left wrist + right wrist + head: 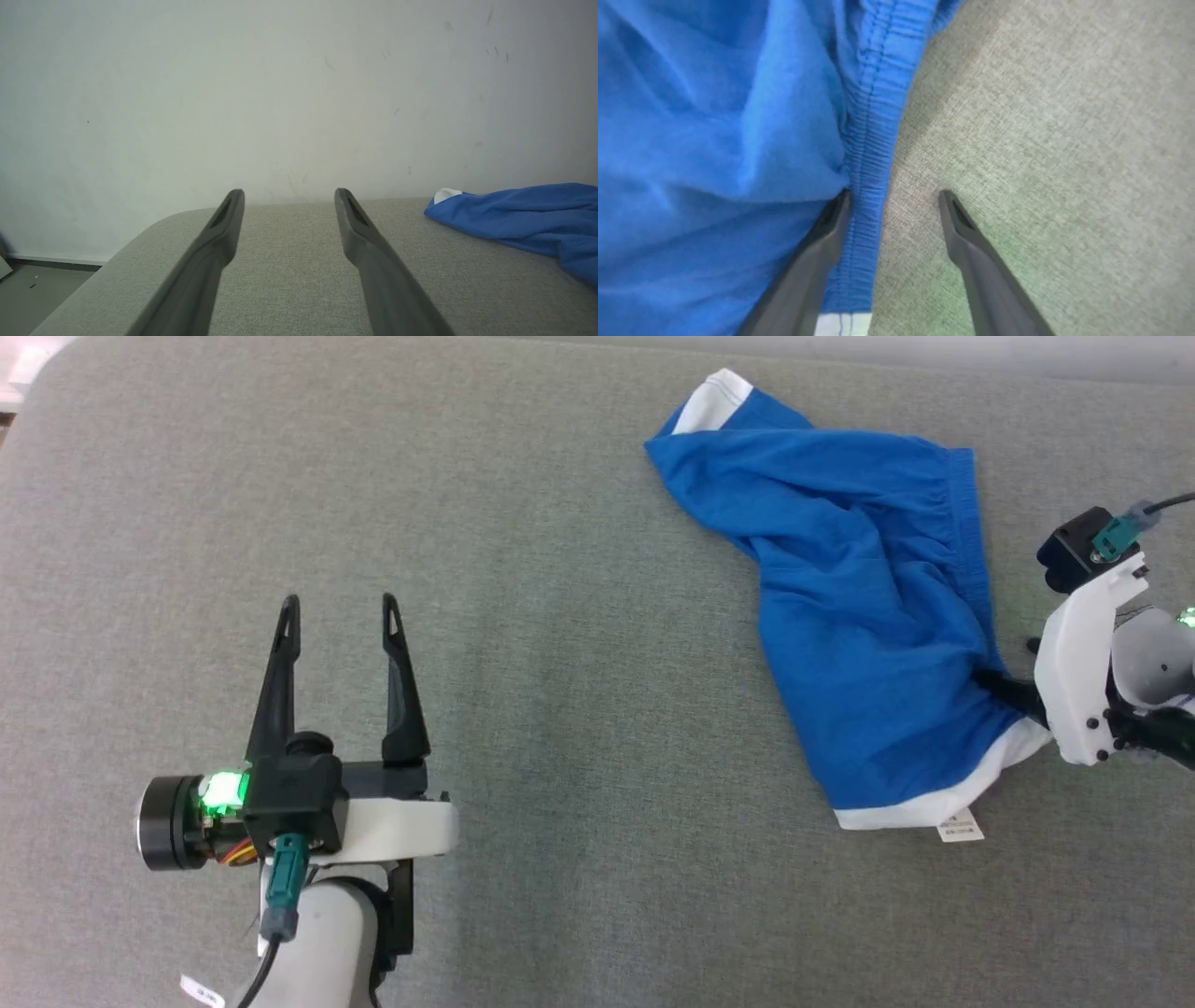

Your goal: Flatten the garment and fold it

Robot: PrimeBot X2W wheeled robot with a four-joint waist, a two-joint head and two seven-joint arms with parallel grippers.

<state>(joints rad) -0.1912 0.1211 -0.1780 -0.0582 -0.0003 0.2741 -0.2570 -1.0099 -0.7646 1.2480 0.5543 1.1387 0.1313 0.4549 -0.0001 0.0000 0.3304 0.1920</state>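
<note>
Jaws wide apart on both arms — right wrist view: waistband [868, 140] between them; head view: garment [840, 616] crumpled

Nothing legible: the white tag [962, 828] at the garment [859, 616] hem carries print too small to read.

The grey woven fabric surface [560, 691] lies open across the left and centre of the head view, with free passage on all sides of the spread left gripper [341, 607]. Crumpled bright blue soft shorts with white trim [859, 616] obstruct the right of the frame. The right gripper [894, 196] stands spread at their elastic waistband [871, 140], one finger touching cloth and the other over bare surface. A pale scuffed wall [280, 93] rises behind the far edge.
</note>
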